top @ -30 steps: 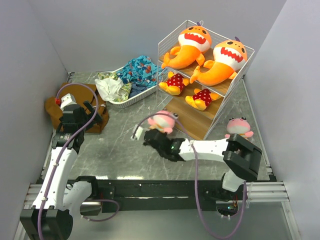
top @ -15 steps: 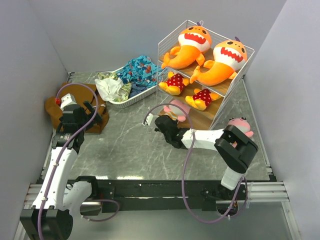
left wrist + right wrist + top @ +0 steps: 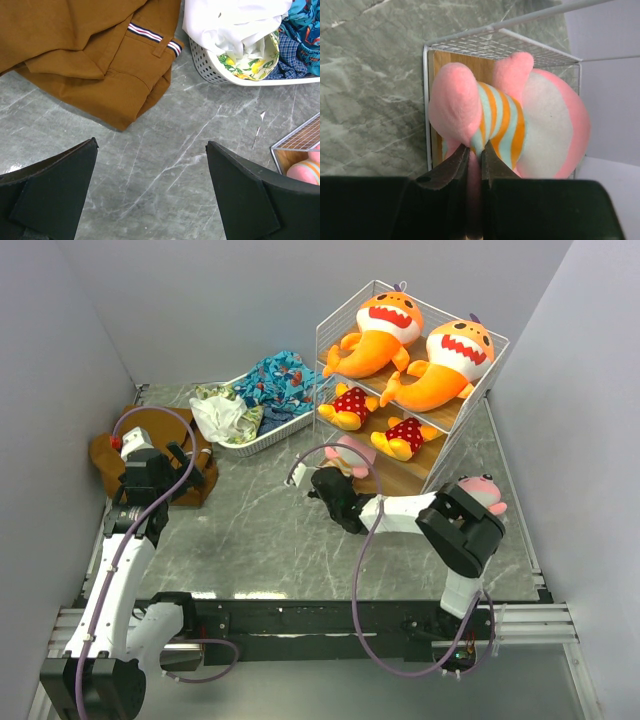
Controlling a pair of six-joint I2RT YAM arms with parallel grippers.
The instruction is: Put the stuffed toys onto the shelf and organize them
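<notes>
From here the table (image 3: 250,530) reads as grey veined stone, smooth with a faint sheen. The shelf (image 3: 400,490) at one o'clock is white coated wire over matt pale wood planks. The pink striped plush (image 3: 502,120) is soft, fuzzy fleece. At ten o'clock, the brown cloth (image 3: 90,55) is matt woven fabric; the basket (image 3: 207,65) beside it, perforated white plastic
</notes>
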